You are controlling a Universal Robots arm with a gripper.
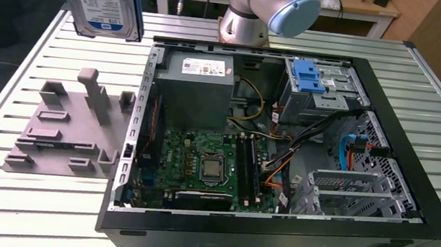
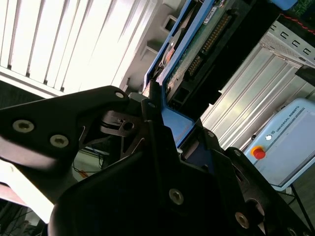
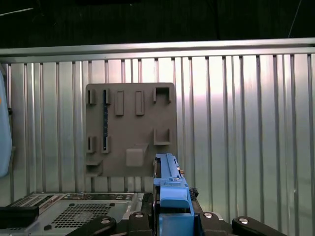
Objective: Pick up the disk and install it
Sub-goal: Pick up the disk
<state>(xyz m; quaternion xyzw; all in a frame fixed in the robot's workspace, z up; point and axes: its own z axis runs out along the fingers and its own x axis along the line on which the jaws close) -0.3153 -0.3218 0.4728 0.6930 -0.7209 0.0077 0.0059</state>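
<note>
The disk point(image 1: 103, 0), a silver drive with a white-and-blue label in a blue carrier frame, hangs upright in the air at the exterior view's upper left. It is above the slatted table, beyond the grey fixture point(image 1: 66, 127). In both wrist views my gripper point(image 2: 179, 130) is shut on the disk, its black fingers point(image 2: 152, 110) pressing the blue frame point(image 3: 170, 184) from both sides. The disk's connector edge point(image 2: 206, 42) points up toward the gripper. The first wrist view looks straight down past the disk's edge onto the fixture point(image 3: 130, 128).
An open computer case point(image 1: 283, 148) lies on the table, with a motherboard point(image 1: 208, 165), a power supply point(image 1: 195, 91) and a drive bay with a light-blue latch point(image 1: 307, 77). The arm's base point(image 1: 264, 6) stands behind the case. A corner of the case point(image 3: 64, 211) is below the gripper.
</note>
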